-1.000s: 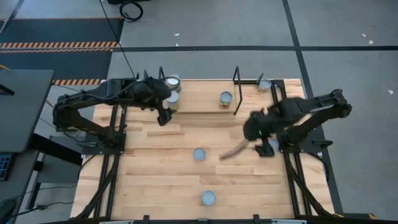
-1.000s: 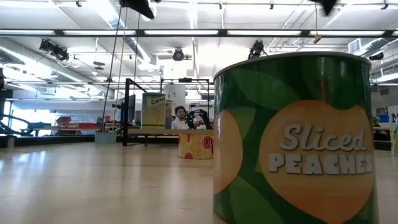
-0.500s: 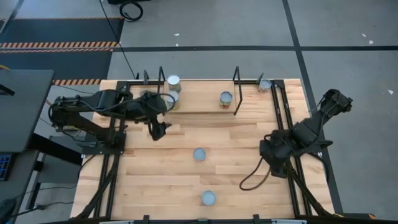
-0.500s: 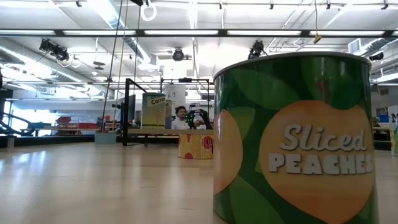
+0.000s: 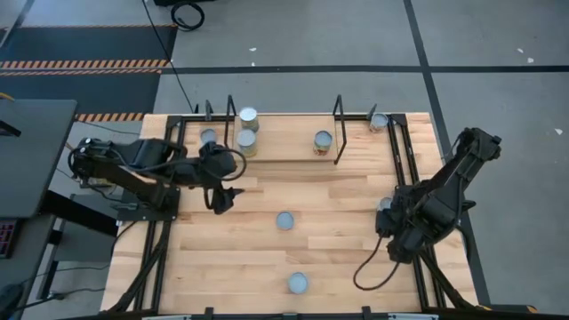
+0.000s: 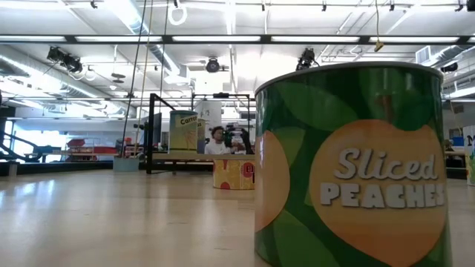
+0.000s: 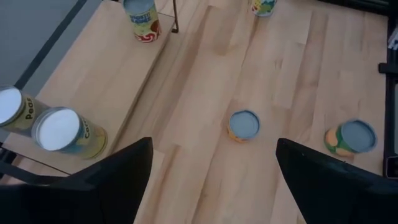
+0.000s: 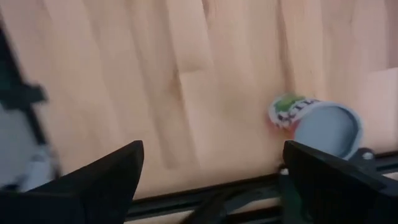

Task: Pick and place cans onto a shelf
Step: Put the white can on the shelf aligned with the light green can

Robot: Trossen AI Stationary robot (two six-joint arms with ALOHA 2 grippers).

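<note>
While the left end effector (image 5: 220, 201) hangs with its fingers spread wide and empty over the left half of the wooden surface (image 5: 258, 258), just near of the shelf (image 5: 284, 147), the right end effector (image 5: 391, 233) sits at the right edge by its arm mount, fingers likewise parted and holding nothing. Beside that right end effector stands a can (image 8: 323, 124) with a red, white and green label whose writing is too blurred to read. Closest to the low camera, the peaches can (image 6: 352, 163) reads "Sliced PEACHES" on an orange shape over green leaves, and it blocks much of that view. Two cans (image 7: 59, 130) on the shelf's left end show partial words, "Pea" and "Ca". A third shelf can (image 5: 323, 140) stands at the right end. One can (image 5: 284, 220) rests mid-surface, and another (image 5: 380, 121) beyond the shelf's right post.
</note>
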